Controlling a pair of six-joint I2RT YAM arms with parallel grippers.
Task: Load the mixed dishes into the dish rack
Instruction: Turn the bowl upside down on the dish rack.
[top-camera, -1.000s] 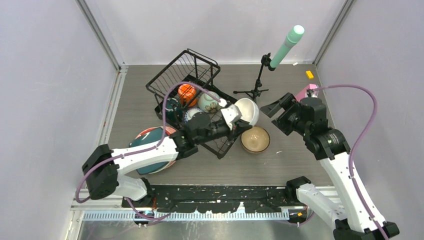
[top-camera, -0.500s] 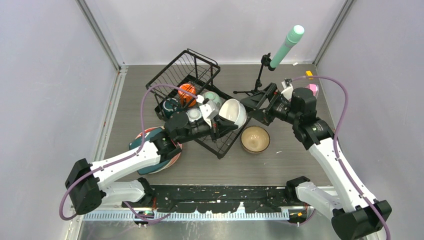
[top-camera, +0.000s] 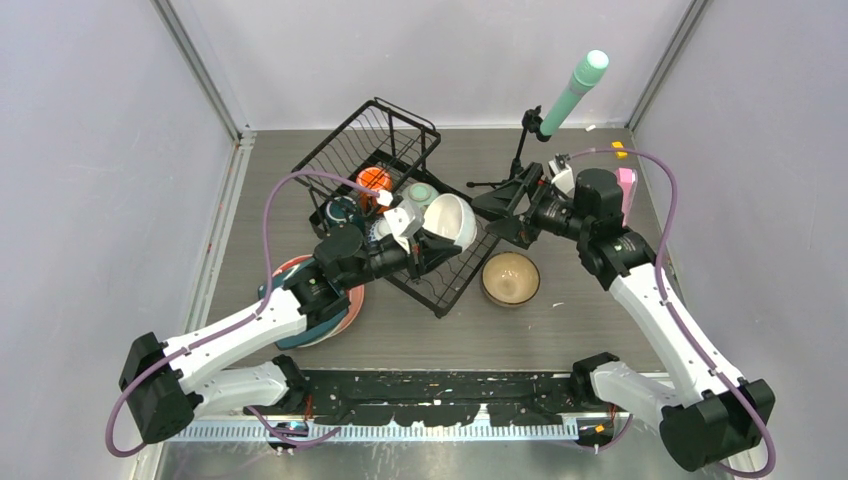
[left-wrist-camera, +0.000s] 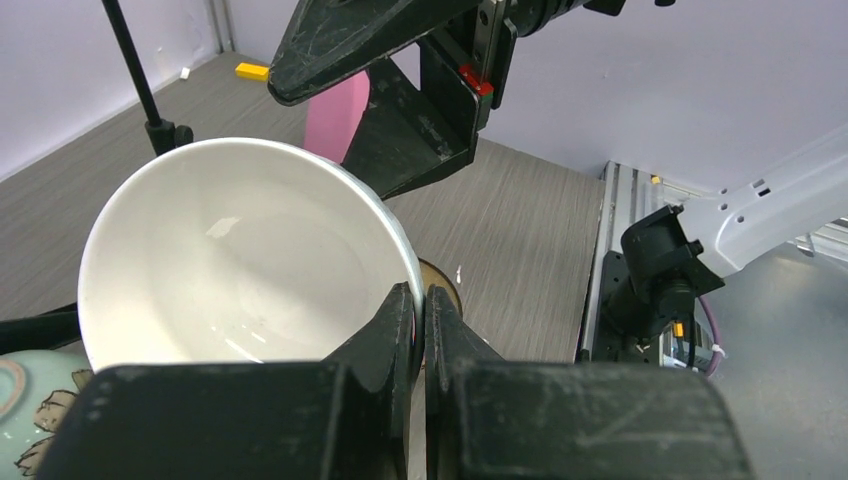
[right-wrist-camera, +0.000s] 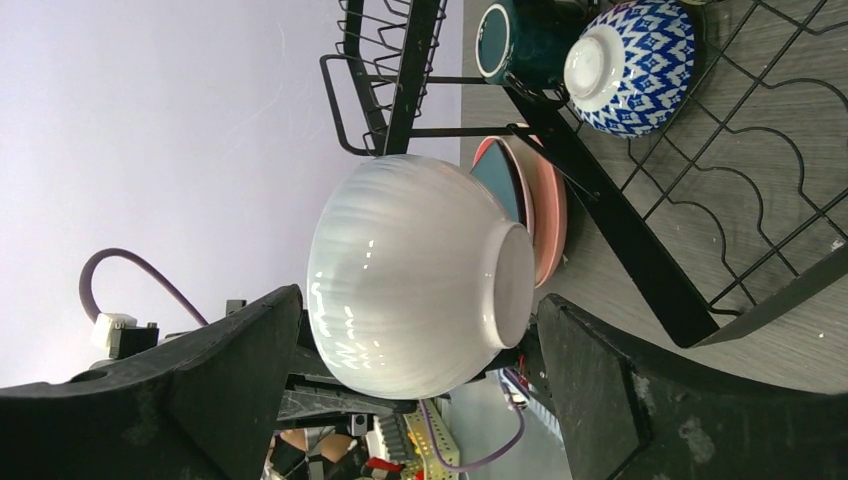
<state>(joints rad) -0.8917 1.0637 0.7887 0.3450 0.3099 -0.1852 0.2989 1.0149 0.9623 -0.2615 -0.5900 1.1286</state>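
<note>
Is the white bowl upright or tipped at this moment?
Tipped. The white bowl hangs on its side over the dish rack, rim pinched by the left gripper, foot pointing sideways.

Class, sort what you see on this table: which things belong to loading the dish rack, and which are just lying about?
Belong to the job: dish rack, white bowl, tan bowl, orange mug, blue-patterned bowl, stacked plates.

Just lying about: mint cylinder on tripod, pink wedge, yellow block.
</note>
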